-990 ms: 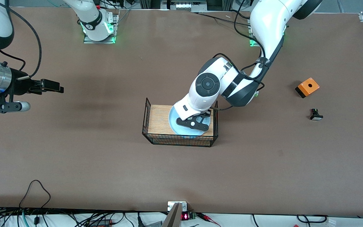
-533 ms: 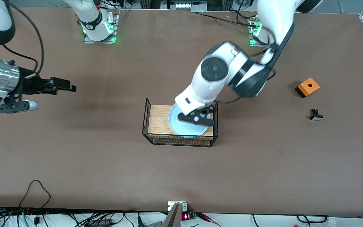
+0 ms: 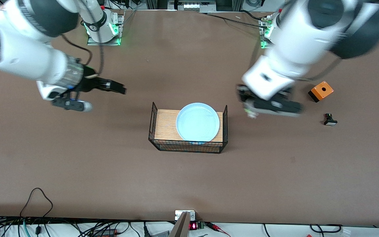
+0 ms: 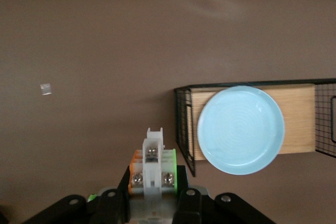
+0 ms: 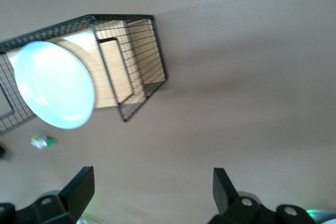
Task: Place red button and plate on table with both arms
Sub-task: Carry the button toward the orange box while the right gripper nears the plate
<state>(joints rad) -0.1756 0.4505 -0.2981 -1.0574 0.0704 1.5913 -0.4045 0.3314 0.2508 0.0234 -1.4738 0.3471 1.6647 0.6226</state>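
The pale blue plate [image 3: 197, 122] lies in the wire-mesh basket [image 3: 153, 126] at mid-table; it also shows in the left wrist view [image 4: 240, 129] and the right wrist view [image 5: 52, 85]. My left gripper [image 3: 250, 110] is up over bare table beside the basket, toward the left arm's end. It is shut [image 4: 152, 182] on a tiny white-bodied switch with green and orange sides [image 4: 152, 156], the red button; its cap is hidden. My right gripper [image 3: 118, 89] is open and empty [image 5: 152, 182], over bare table toward the right arm's end of the basket.
An orange box [image 3: 321, 91] and a black switch with a white cap [image 3: 330, 119] lie on the brown table [image 3: 77, 158] toward the left arm's end. The basket has a light wood floor [image 3: 164, 125] and upright mesh sides.
My left gripper rose off the plate out of the basket and swung toward the left arm's end with the switch. My right gripper moved in toward the basket.
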